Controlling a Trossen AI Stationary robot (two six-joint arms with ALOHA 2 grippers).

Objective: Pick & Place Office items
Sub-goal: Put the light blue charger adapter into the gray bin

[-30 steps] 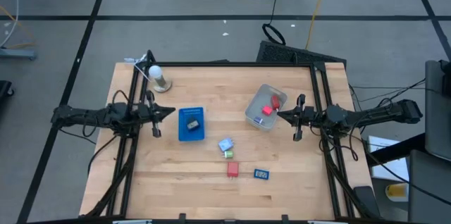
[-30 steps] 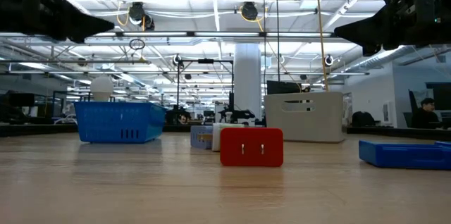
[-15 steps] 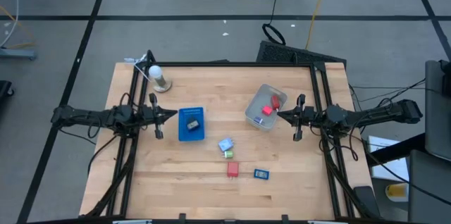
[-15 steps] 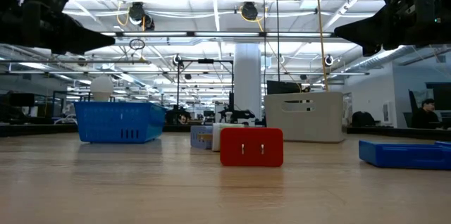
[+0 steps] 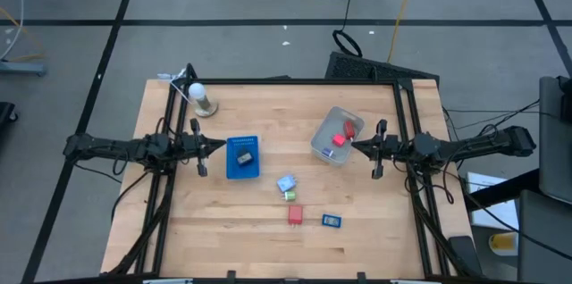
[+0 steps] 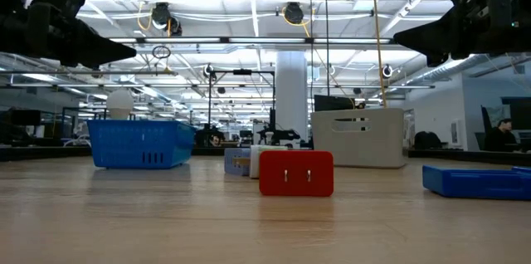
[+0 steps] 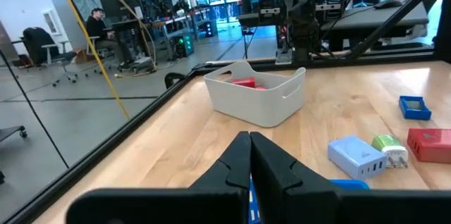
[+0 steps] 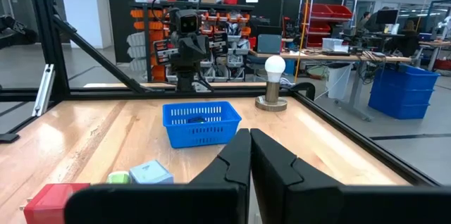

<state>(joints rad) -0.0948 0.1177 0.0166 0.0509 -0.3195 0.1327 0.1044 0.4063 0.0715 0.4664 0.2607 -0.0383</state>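
Seen from above, the pale wooden table (image 5: 214,230) fills the middle of the frame, and both dark arms hang level over it with nothing held. The left gripper (image 5: 219,144) sits at centre-left, its fingers pressed together, pointing at the small blue plastic basket (image 5: 242,157) just beside it, which holds a dark piece (image 5: 244,156). The right gripper (image 5: 355,145) sits at centre-right, likewise closed tight and empty, its tip at the edge of the opaque light grey plastic tub (image 5: 337,136), in which two red pieces (image 5: 343,134) lie. Below centre, loose on the wood, are a light blue blocky charger (image 5: 286,183), a small green piece (image 5: 290,196) touching it, a red plug block (image 5: 295,215) lower down, and a flat dark blue piece (image 5: 332,221) just to its right. A white light bulb on a round base (image 5: 200,98) stands near the table's upper left corner. In the low view the red plug block (image 6: 296,173) stands in the middle foreground.
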